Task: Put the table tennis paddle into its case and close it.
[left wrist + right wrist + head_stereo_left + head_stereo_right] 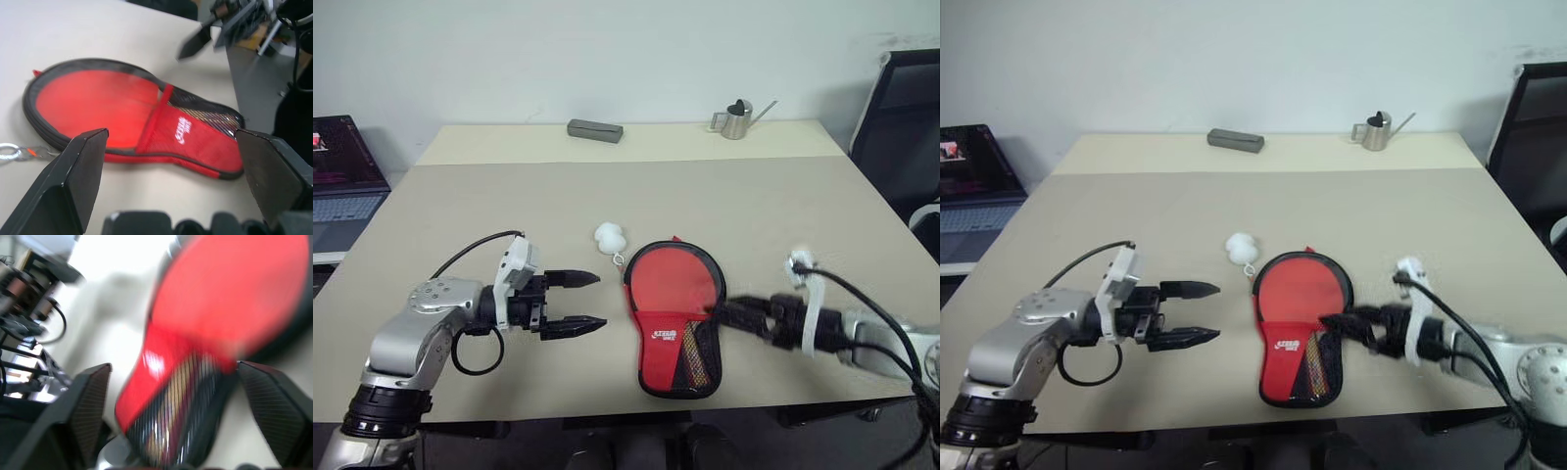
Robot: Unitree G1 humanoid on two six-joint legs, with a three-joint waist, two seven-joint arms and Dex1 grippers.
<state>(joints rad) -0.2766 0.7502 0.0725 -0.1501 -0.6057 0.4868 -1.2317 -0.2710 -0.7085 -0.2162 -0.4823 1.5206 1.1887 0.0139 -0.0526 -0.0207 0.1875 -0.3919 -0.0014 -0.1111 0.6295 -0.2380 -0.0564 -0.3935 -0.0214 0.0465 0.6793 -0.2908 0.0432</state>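
— Pincer on the right (1337,323) is spread wide, grasping nothing, fingers hovering just beside the case (675,323) at its narrow end. Why there?

— Probably because that is where the handle sits. Through the black mesh, striped wood shows, so the paddle (668,279) already lies inside, red blade filling the round part. That pincer is well placed to steady or tuck that end.

— And the left pincer (582,301)?

— Also released, empty, pointing across the surface (509,196) toward the case's round edge, a little apart from it. From its wrist camera the case lies squarely between its two fingers (73,176).

— Is the case shut?

— I judge not. The red blade is bare across the round half; only the logo panel and mesh cover the lower part. The black zip rim runs around the blade, lying open.

— So what remains?

— Closing. A small metal ring (7,152) on a tab lies beside the rim; it may be the zip pull, though I cannot be sure. A white fluffy lump (610,236) is attached to the ring.
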